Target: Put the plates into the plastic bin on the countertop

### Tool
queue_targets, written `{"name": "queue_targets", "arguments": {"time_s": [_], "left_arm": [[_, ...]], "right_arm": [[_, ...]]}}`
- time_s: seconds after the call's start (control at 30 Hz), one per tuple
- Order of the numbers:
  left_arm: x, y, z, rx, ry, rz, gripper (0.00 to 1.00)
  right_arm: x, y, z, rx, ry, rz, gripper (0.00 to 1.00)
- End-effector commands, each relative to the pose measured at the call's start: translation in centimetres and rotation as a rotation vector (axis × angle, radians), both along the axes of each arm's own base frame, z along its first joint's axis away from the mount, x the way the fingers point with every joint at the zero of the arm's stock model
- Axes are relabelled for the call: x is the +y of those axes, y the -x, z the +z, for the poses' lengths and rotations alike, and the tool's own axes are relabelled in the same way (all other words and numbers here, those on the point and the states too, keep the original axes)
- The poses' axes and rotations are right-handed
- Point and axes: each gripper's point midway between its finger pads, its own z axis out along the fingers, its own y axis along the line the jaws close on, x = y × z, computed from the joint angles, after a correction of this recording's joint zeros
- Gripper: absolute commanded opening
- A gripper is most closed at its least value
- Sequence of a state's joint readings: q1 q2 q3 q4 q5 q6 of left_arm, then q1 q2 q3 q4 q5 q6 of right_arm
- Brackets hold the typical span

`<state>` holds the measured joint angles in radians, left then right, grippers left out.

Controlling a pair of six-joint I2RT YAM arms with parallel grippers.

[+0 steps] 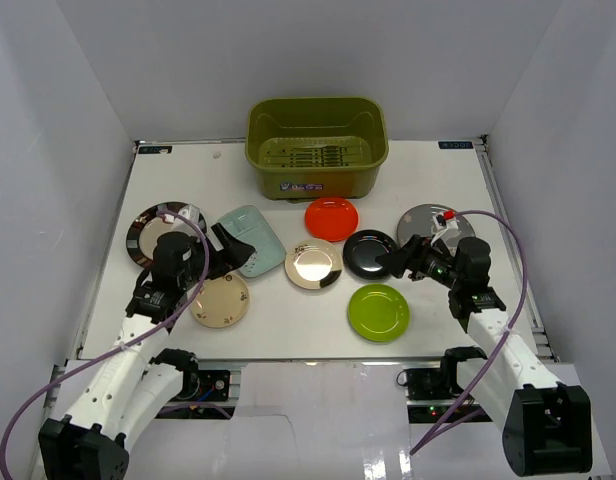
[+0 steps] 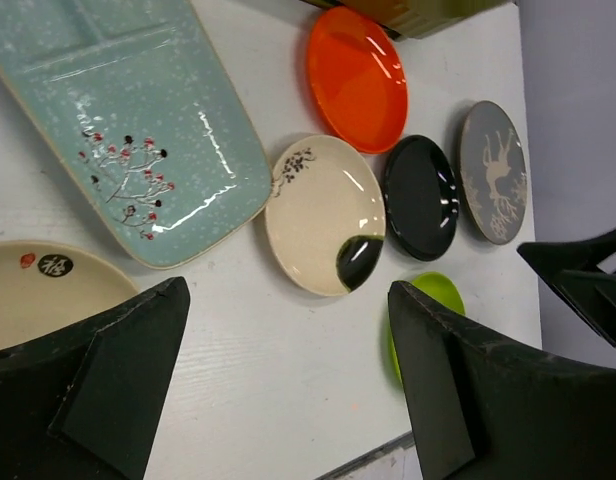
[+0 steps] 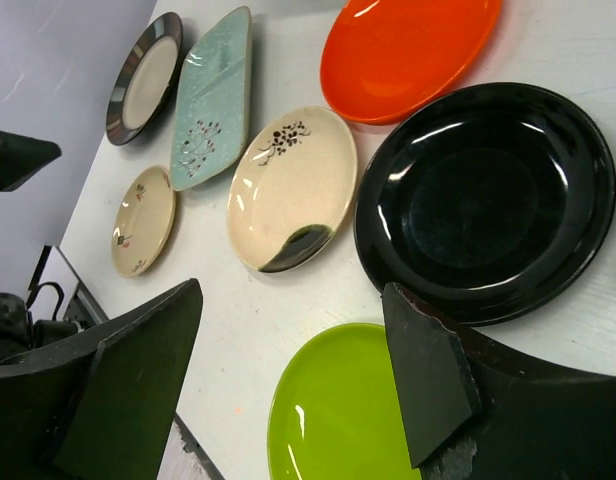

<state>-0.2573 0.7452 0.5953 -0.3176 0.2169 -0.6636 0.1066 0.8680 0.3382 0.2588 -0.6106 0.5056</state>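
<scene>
Since my right gripper [image 1: 395, 263] hangs open just right of the black plate [image 1: 368, 254], that arm is nearest it; my left gripper [image 1: 222, 252], also open, sits beside the teal plate [image 1: 252, 238], whose long axis runs diagonally. The bin [image 1: 318, 176] lies beyond, empty.

Plates [image 1: 313, 265] before bin [image 1: 313, 176], on countertop [image 1: 288, 322]

On my feed, 3 plain white walls [image 1: 288, 50] box in the flat white rectangular countertop [image 1: 288, 330] at left, back and right, a thin grey metal rail [image 1: 495, 180] runs along its right edge, and a glossy white front ledge [image 1: 318, 440] nearest the camera throws back soft, bright glare.
</scene>
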Motion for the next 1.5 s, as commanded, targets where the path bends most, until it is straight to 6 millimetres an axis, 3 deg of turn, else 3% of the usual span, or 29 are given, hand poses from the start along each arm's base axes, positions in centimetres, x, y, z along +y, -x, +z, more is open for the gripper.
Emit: {"name": "queue_targets", "arguments": {"time_s": [0.0,0.1,0.17,0.47,0.5,0.53,0.67,0.73,0.9,0.93,1.0,1.03,1.13,1.27,1.4,1.47], "left_arm": [[1.8,-0.3,-1.9,0.071,-0.005,0.14,0.91],[3.7,-1.1,-2.5,0.096,-0.015,0.282,0.89],[6.2,-1.4,-4.3,0.121,-0.042,0.442,0.86],[13.1,-2.6,-8.4,0.177,0.132,0.812,0.82],[14.8,-2.6,-8.9,0.189,0.146,0.873,0.82],[15.3,-2.9,-8.8,0.174,0.171,0.887,0.82],[18.0,-2.2,-11.7,0.209,0.25,0.992,0.81],[18.1,-2.4,-12.5,0.222,0.292,0.984,0.79],[20.5,-3.7,-12.8,0.18,0.324,1.032,0.75],[20.8,-3.7,-13.9,0.22,0.332,1.047,0.73],[21.4,-4.6,-13.9,0.21,0.345,1.054,0.62],[21.5,-4.4,-15.3,0.254,0.342,1.068,0.6],[21.6,-4.8,-16.0,0.266,0.364,1.065,0.54],[21.6,-4.9,-17.4,0.283,0.4,1.073,0.38],[21.8,-5.9,-16.7,0.249,0.433,1.05,0.0],[21.5,-6.5,-15.6,0.214,0.453,1.013,0.0]], "right_arm": [[0.9,0.0,2.5,-0.11,-0.016,0.06,0.79],[1.1,0.5,2.8,-0.126,-0.018,0.072,0.79],[1.2,0.8,2.7,-0.126,-0.021,0.078,0.79],[1.4,1.6,2.7,-0.132,-0.014,0.092,0.79],[1.4,1.8,2.7,-0.135,-0.014,0.094,0.79],[1.5,1.9,2.6,-0.132,-0.015,0.097,0.79],[1.6,2.2,2.4,-0.131,-0.013,0.105,0.79],[1.8,2.4,2.4,-0.131,-0.013,0.114,0.78],[2.1,2.6,1.9,-0.122,-0.009,0.128,0.78],[2.2,2.6,1.8,-0.118,-0.009,0.132,0.77],[2.4,2.7,1.6,-0.109,-0.008,0.14,0.77],[2.4,2.7,1.5,-0.108,-0.007,0.14,0.77],[2.3,2.6,1.4,-0.105,-0.002,0.131,0.77],[2.4,2.7,1.0,-0.088,0.0,0.135,0.77],[2.5,2.9,0.6,-0.071,0.001,0.143,0.77],[2.5,3.0,0.7,-0.068,0.001,0.146,0.76]]}}
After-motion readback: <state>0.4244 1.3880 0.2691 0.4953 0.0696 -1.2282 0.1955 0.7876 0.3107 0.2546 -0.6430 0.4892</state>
